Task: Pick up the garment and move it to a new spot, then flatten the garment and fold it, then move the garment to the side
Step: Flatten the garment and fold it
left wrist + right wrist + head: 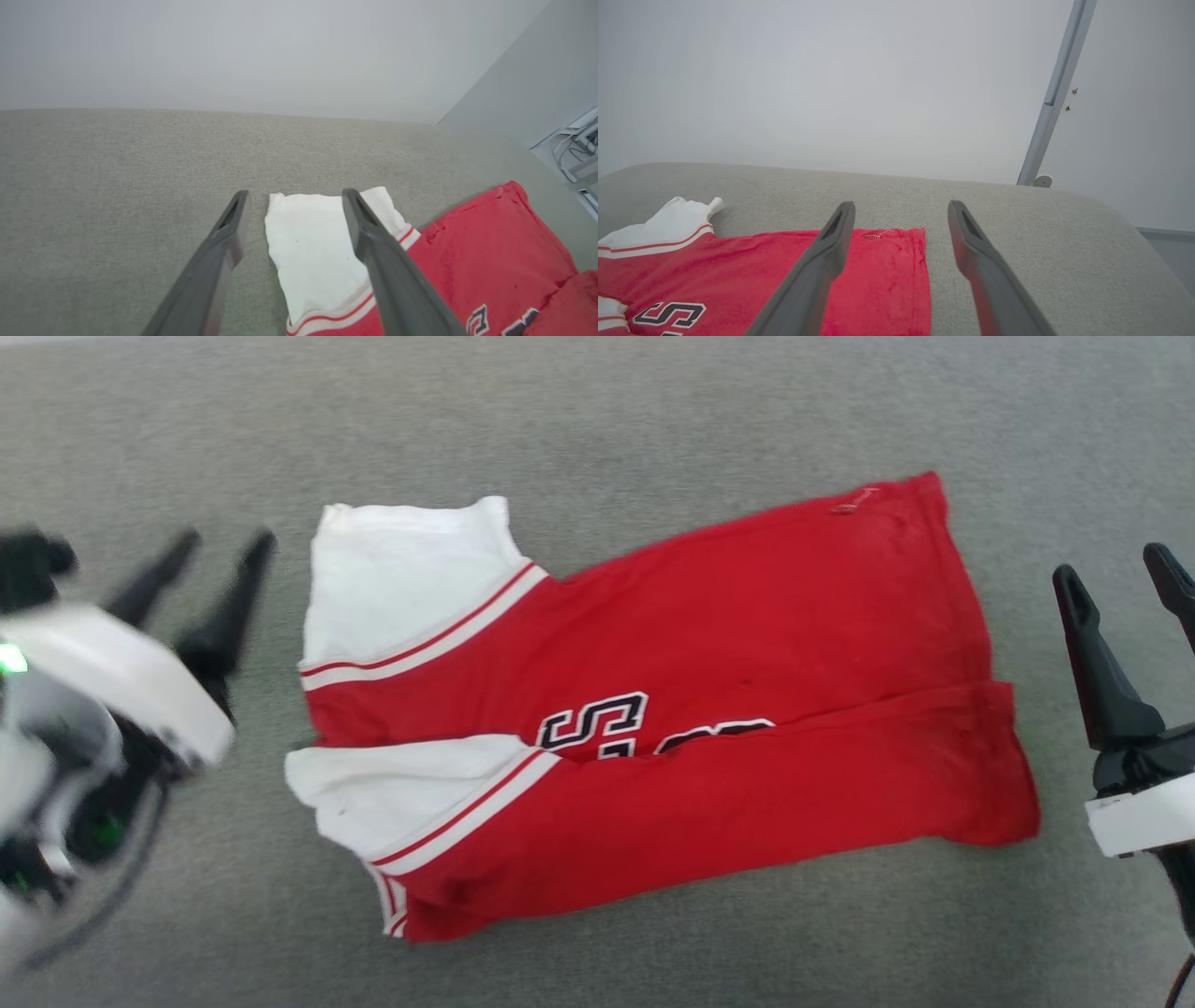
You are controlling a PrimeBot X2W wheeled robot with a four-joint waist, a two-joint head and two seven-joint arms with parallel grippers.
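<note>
Head view looks down on a grey cloth-covered tabletop [597,420] with the garment [747,635] lying across its middle. It is folded lengthwise, the near half laid over the far half: both white sleeves point to the robot's left and the red hem to its right. The left arm [103,681] comes in from the lower left, pale and blurred, and is angled up and toward the shirt. The right arm shows as a dark wrist with a white band at the right edge and points nearly level. The left claw [229,537] is spread wide and grips nothing; its tips sit just beside the upper sleeve without touching it. The right claw [1111,565] is likewise wide open and empty, near the hem but apart from it. A black-and-white letter print [597,721] is partly tucked under the fold. Left wrist view adds a plain pale wall beyond the tabletop and some cables [579,149] on the floor past its corner, with the far sleeve lying flat between and under the two fingers. Right wrist view adds a slim grey post [1052,98] against the wall, the tabletop's rounded edge, and a small stitched mark [878,234] near the hem corner.
</note>
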